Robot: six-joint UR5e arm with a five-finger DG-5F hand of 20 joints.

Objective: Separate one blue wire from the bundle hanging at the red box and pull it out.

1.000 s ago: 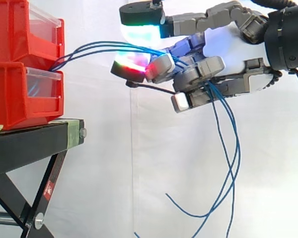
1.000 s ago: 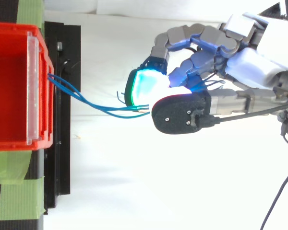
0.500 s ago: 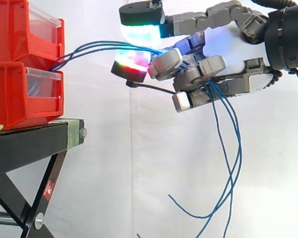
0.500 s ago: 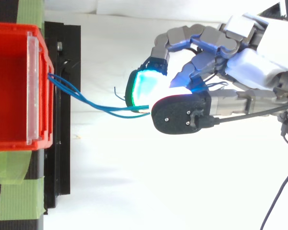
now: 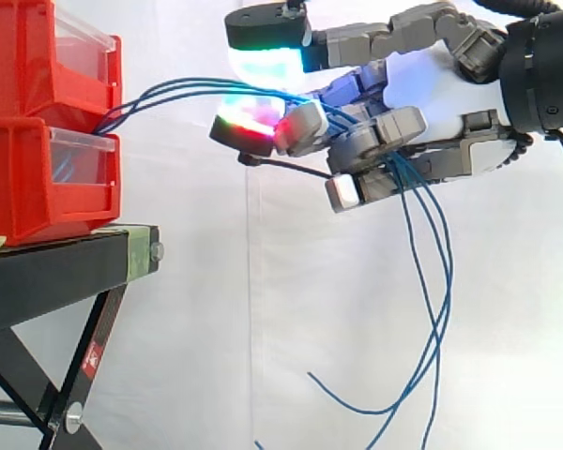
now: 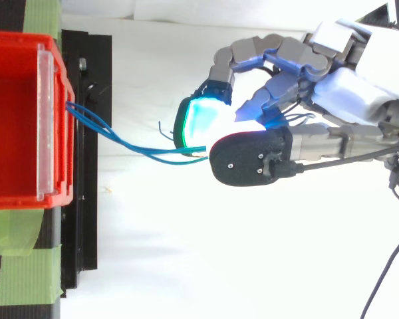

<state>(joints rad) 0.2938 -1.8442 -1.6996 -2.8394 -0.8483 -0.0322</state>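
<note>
Right of the red bins [image 5: 47, 122], the robot hand [image 5: 422, 89] is curling round the blue wires [image 5: 183, 86], seemingly gripping several.

Glossy plastic red bins [image 5: 47, 122]; matt black stand [image 5: 66, 272].

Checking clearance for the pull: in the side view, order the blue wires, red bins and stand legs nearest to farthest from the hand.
1. blue wires, gripped by the hand.
2. red bins, at left.
3. stand legs, lower left.
</note>
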